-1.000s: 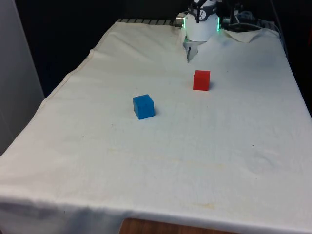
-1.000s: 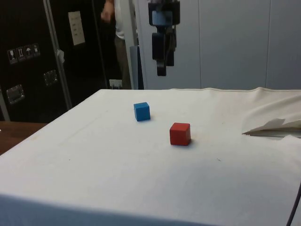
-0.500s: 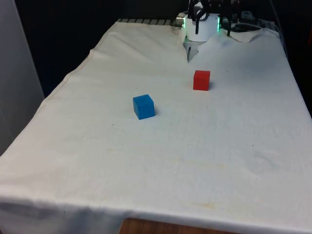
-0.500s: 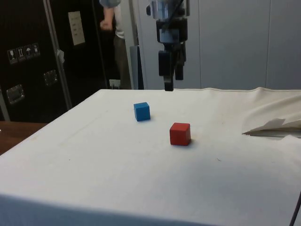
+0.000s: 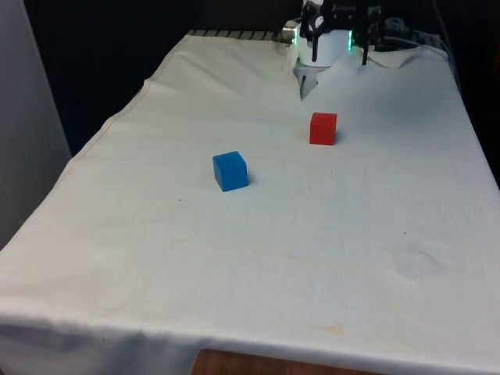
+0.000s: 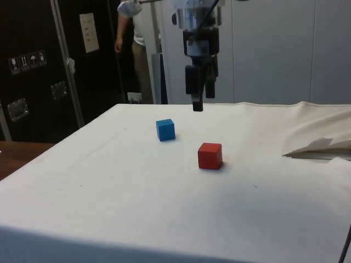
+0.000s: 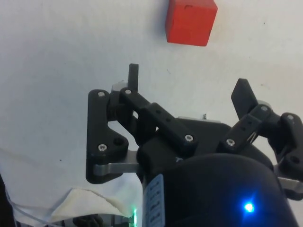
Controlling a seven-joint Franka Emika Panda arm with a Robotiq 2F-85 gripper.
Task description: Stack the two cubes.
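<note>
A red cube [image 5: 323, 129] sits on the white cloth towards the robot's end, and a blue cube [image 5: 230, 171] sits apart from it, nearer the front view's left. In the side view the red cube [image 6: 210, 156] is nearer than the blue cube [image 6: 165, 130]. My gripper [image 6: 202, 101] hangs open in the air, above and behind the red cube, holding nothing. In the front view the gripper [image 5: 340, 56] is beyond the red cube, fingers spread. The wrist view has the red cube [image 7: 191, 21] ahead of the open gripper [image 7: 189, 85].
The cloth is rucked up in a fold [image 6: 318, 145] by the robot's base, also seen as the fold [image 5: 308, 78] in the front view. A person [image 6: 134, 27] stands behind the table's far side. The table edge [image 5: 117, 117] drops off at the front view's left.
The gripper has come down and shifted closer to the red cube, and its fingers now show apart. The person's arm behind has dropped. Both cubes stay put.
</note>
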